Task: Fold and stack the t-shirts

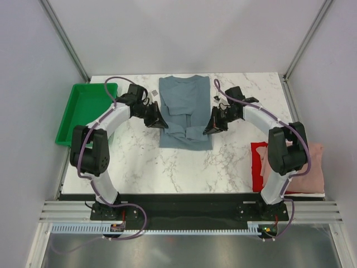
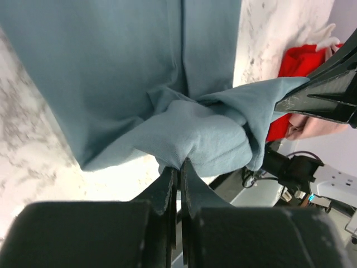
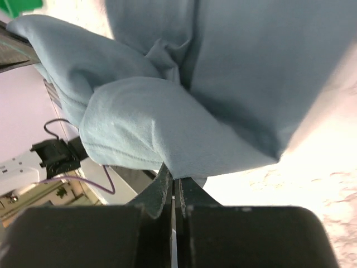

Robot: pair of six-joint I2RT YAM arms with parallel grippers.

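Closest to the lens in the left wrist view, the 2 dark fingers of the left gripper (image 2: 177, 167), pressed together on a bunched fold of the slate blue-grey t-shirt (image 2: 111, 67). Mirror of that in the right wrist view: right gripper (image 3: 174, 177) pinched tight on its own puckered fold of the same cloth, no gap between the fingers. Seen from above, shirt spread on the marble table (image 1: 167, 167), centred and toward the far side, long axis running near to far, outline a plain rectangle with sleeves apparently tucked in. Left gripper at the shirt's left edge, right gripper at its right edge, directly opposite each other, both somewhat nearer than the shirt's middle. Cloth between them gathered into creases and raised a little, near hem seemingly resting on the table. Neither arm closer than the other: shirt squarely between the 2 claws. Probably a crosswise fold in hand, so a matched, parallel carry along the long axis called for, with a skewed crease the likely cost of uneven travel. Well apart at the near right corner, dusty pink t-shirt (image 1: 312, 167) touching bright red t-shirt (image 1: 257, 167), partly hidden behind the right arm, layering unclear. Green tray (image 1: 83, 109) just beside the table's far left edge.
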